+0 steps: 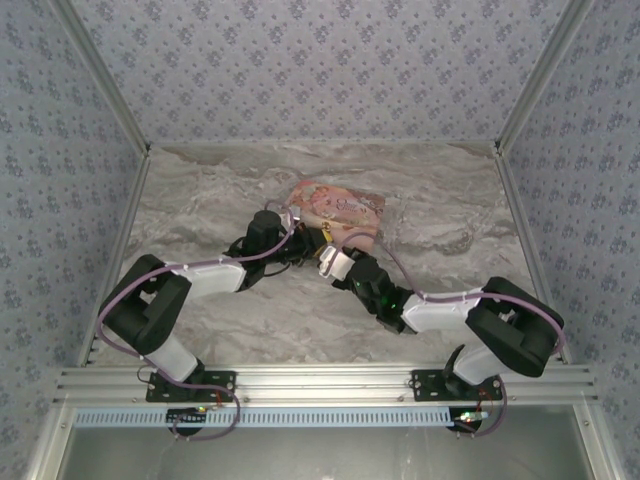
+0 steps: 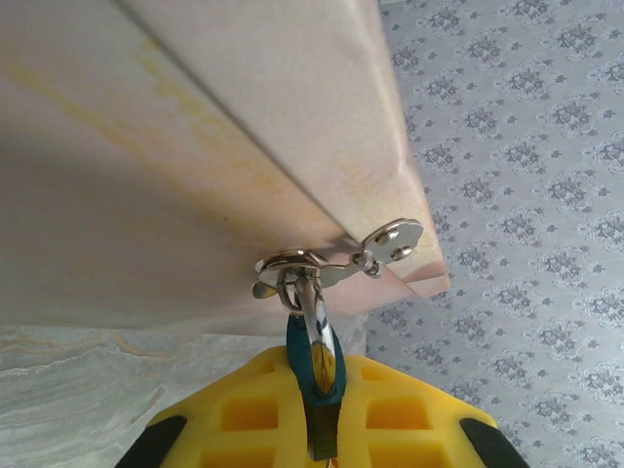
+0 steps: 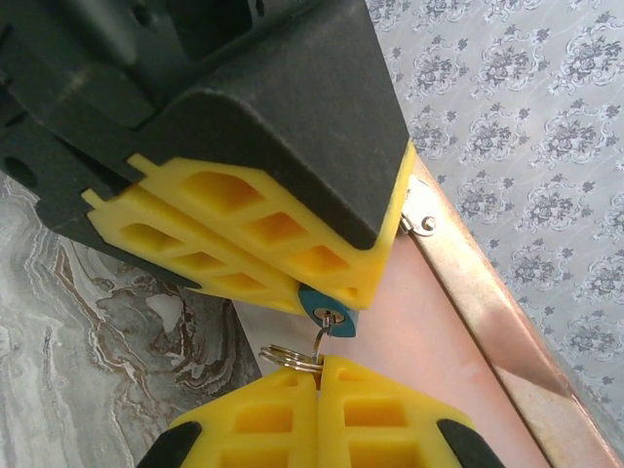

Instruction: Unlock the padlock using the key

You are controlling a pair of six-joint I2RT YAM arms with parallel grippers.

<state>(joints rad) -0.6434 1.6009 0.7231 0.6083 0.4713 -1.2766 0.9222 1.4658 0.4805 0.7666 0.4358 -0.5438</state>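
Left claw (image 2: 313, 392) clamping padlock (image 2: 305, 369), right claw (image 3: 318, 378) pinching key (image 3: 321, 337), pink box (image 2: 244, 127) close behind

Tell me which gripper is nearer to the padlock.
Left. The left gripper is clamped on the padlock, touching its teal body. The right gripper sits just short of it, shut on the key that reaches the keyhole, its fingertips apart from the padlock.

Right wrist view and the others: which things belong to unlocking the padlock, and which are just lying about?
For the job: padlock, pinched by the left gripper; key at its keyhole, in the right gripper; key ring.
Just there: pink box, whose hasp carries the padlock; marbled table; patterned walls.
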